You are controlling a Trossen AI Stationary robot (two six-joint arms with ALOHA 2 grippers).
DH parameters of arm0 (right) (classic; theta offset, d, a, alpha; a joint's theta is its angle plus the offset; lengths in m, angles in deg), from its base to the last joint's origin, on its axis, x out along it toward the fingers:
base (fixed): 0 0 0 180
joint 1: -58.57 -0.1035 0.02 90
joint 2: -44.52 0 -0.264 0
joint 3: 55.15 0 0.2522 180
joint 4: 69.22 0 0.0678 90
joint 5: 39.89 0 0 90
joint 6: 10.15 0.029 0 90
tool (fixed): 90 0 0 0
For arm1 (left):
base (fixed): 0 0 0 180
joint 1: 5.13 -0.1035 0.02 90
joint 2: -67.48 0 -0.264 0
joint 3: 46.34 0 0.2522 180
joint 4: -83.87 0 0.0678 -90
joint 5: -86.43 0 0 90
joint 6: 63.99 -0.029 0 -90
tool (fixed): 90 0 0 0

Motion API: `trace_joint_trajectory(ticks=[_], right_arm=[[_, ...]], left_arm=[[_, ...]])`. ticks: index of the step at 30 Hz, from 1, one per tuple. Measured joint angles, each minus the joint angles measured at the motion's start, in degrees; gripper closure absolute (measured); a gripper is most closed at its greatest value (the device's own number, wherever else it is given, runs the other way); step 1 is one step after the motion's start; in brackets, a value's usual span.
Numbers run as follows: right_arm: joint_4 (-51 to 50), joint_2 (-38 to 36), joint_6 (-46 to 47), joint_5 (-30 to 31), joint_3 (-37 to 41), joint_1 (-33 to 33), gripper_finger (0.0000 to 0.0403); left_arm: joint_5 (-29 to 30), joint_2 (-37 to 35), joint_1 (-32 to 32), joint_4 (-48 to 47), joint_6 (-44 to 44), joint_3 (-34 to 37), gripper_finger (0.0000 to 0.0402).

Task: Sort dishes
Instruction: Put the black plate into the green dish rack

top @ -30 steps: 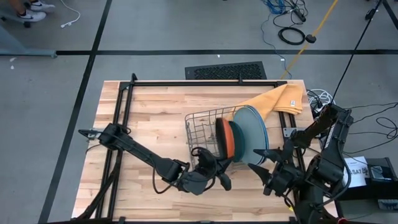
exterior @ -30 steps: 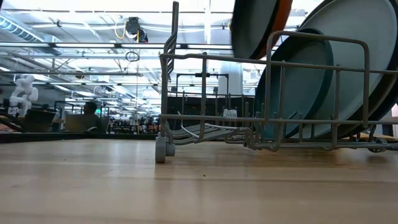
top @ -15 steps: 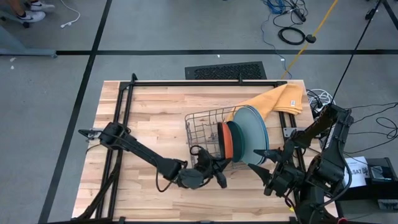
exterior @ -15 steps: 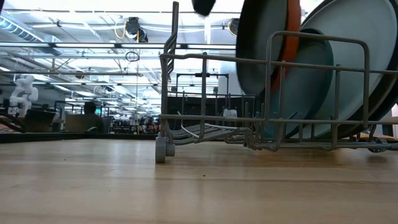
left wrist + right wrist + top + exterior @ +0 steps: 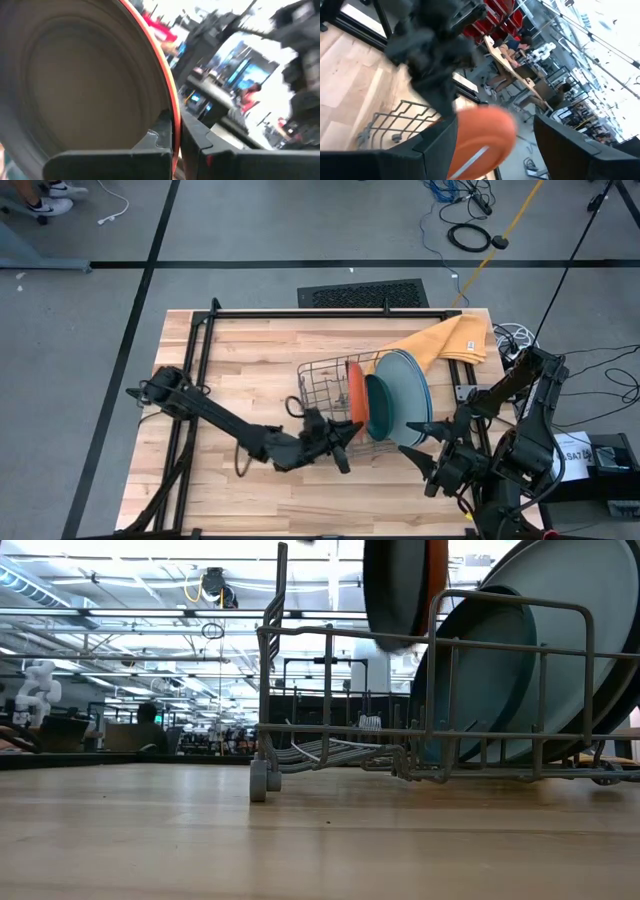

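My left gripper (image 5: pixel 345 432) is shut on an orange-red plate (image 5: pixel 355 394) with a dark inner face, held on edge over the wire rack (image 5: pixel 325 385). In the rack a dark teal plate (image 5: pixel 378 408) and larger pale plates (image 5: pixel 410 385) stand on edge, leaning toward the table's right. In the low view the orange-red plate (image 5: pixel 400 590) hangs with its lower rim about level with the rack's top rail (image 5: pixel 500 602). My right gripper (image 5: pixel 425 460) waits open near the table's right front, nothing between its fingers (image 5: pixel 437 147). My left gripper pinches the orange-red plate's rim (image 5: pixel 175 131) between its two fingers, one on the dark inner face, one on the other face. The fingers come in level from the table's near left. The plate stands upright on edge, lifted clear above the rack's floor.
A yellow-orange cloth (image 5: pixel 448 340) lies at the far right corner behind the rack. A black frame (image 5: pixel 200 350) runs along the table's left and far sides. Bare wood (image 5: pixel 250 370) lies left of the rack. Cables and gear sit off the right edge.
My left gripper has carried the orange-red plate a little toward the table's far edge and left, staying shut on it. The plate has turned from leaning toward the right to nearly upright over the rack. My right arm has kept still.
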Motion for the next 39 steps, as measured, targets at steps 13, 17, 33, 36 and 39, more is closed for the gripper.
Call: trace_joint_trajectory(ticks=[13,17,33,36,39], right_arm=[[3.5,0.22,-0.25,-5.87,0.02,3.14,0.0149],[4.2,0.55,-0.43,-6.19,0.0,4.17,0.0149],[3.75,0.72,-0.48,-7.14,0.0,4.82,0.0149],[2.76,0.72,-0.48,-7.16,0.01,4.82,0.0149],[2.1,0.72,-0.48,-7.14,0.01,4.93,0.0149]], left_arm=[[0.49,-5.78,4.7,13.95,-22.73,-0.04,0.0396],[4.55,-5.79,4.75,7.16,-15.22,-0.04,0.0396],[16.92,-9.39,11.58,-36.94,-11.72,-15.43,0.0396],[20.22,-8.55,16.17,-65.32,-1.07,-27.39,0.0396],[14.94,-6.27,18.63,-87.76,12.19,-35.94,0.0396]])
